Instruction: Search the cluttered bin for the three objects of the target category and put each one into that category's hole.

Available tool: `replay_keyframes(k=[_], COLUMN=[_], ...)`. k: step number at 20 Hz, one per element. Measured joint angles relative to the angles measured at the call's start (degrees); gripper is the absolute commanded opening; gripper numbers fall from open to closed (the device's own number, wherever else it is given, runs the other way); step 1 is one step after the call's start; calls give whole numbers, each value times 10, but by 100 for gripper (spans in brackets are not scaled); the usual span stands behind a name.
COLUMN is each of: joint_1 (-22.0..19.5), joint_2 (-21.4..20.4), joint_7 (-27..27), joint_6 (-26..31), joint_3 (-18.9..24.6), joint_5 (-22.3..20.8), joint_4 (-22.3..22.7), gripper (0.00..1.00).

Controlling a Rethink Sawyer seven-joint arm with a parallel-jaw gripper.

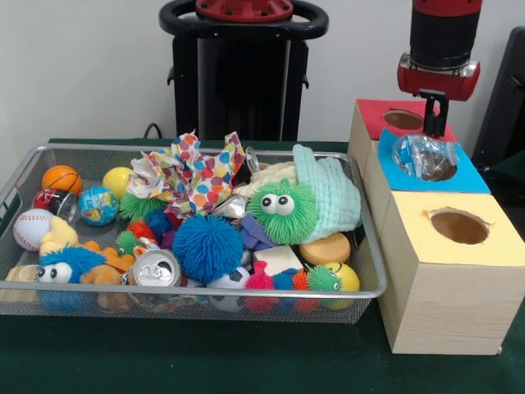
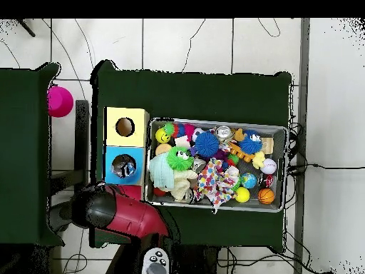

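Here the red and black gripper (image 1: 434, 105) hangs above the red-topped box (image 1: 379, 115); it is closed. A crumpled clear plastic piece (image 1: 424, 155) sits in the round hole (image 1: 437, 170) of the blue-topped box.

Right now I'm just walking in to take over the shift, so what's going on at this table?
The Sawyer arm's hand hangs over the row of boxes, above the red-topped box and just behind the blue-topped box's hole. A crinkled clear plastic item sits in that hole. The wire bin beside the boxes is full of toys, balls and cans.
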Motion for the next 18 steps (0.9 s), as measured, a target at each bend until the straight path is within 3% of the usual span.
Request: replay_keyframes(k=[18], joint_1=[-38], joint_2=[0], joint_7=[0], joint_6=[15], joint_3=[29], joint_5=[0], joint_4=[4], gripper=[0])
